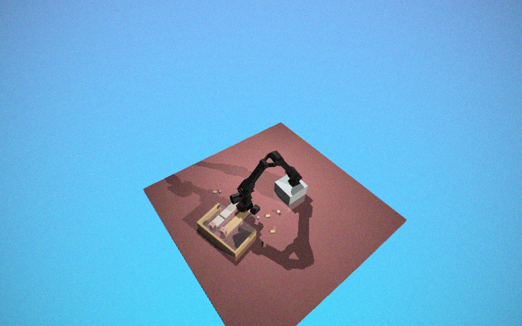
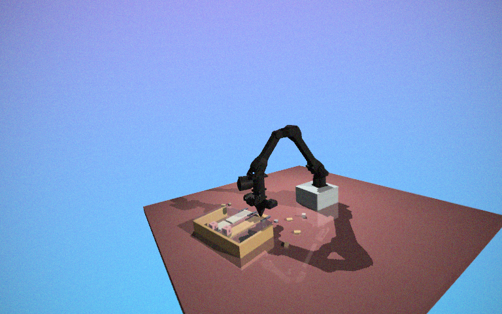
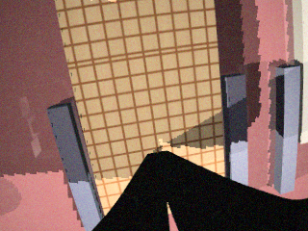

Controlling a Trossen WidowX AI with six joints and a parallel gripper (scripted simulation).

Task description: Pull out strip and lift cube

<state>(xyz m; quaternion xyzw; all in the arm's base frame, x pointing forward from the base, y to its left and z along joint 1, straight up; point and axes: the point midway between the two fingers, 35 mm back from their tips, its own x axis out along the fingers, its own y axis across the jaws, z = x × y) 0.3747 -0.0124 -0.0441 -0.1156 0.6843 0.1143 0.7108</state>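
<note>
The gripper (image 1: 245,210) (image 2: 260,214) (image 3: 158,162) was fully closed, with its fingertips brought together and nothing gripped between them. It was pointed downward over the end of the tan strip (image 1: 235,223) (image 2: 242,226) (image 3: 144,72) nearer the arm base; whether the strip was touched could not be determined. A grid of brown lines was shown on the strip's surface, with one doubled line across it.

The tan strip was laid lengthwise within the wooden frame (image 1: 217,240) (image 2: 218,237), beside the white strip (image 1: 228,212) (image 2: 236,217) (image 3: 304,96). Grey guide bars (image 3: 74,159) (image 3: 236,125) (image 3: 287,125) were positioned alongside the strips.

One pink cube (image 1: 223,230) (image 2: 227,230) was located at the far end of the tan strip, and another pink cube (image 1: 212,225) (image 2: 213,225) at the far end of the white strip. The labelled cube could not be identified at this scale. Both cubes were situated inside the frame, and neither was raised. Small tan blocks (image 1: 268,215) (image 2: 289,219) were scattered outside the frame. The arm was mounted on a pale box (image 1: 283,193) (image 2: 307,197).
</note>
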